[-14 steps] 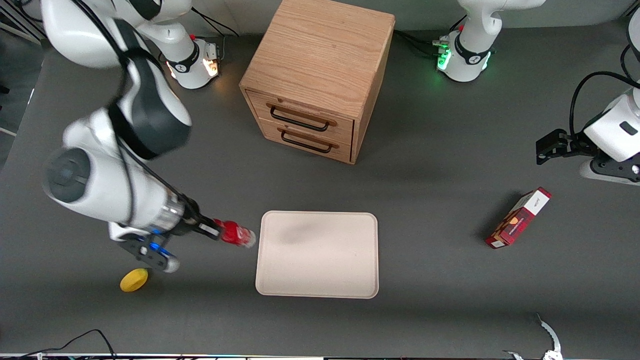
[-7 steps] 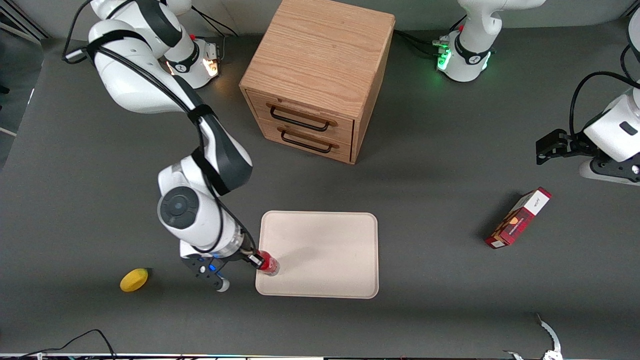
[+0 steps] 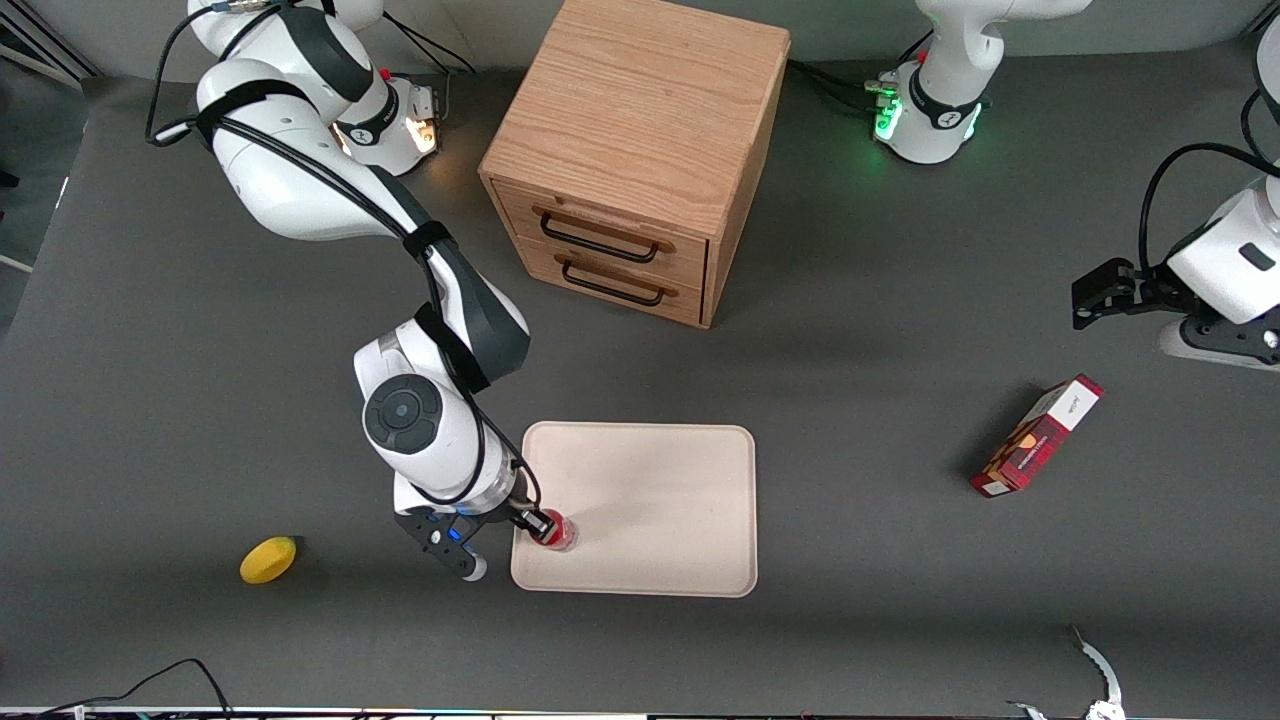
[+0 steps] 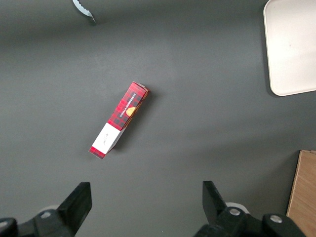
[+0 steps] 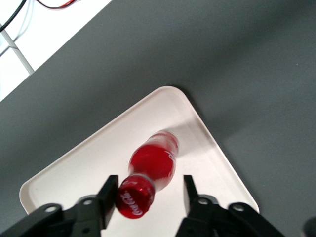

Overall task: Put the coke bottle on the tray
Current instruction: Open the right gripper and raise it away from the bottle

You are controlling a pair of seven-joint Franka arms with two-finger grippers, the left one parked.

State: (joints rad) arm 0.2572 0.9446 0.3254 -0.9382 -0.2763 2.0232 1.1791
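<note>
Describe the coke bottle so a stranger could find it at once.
Find the pale tray in front of the wooden cabinet. At the tray's corner nearest the working arm's end and the front camera, the gripper has its fingers either side of the coke bottle. It is the only small red bottle with a red cap; the other red thing is a carton.

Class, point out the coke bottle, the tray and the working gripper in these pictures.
coke bottle (image 5: 154, 160), right wrist view, red body.
tray (image 3: 660, 470), front view, bare floor.
gripper (image 5: 146, 196), right wrist view, between its open fingertips, astride the bottle's cap.
</note>
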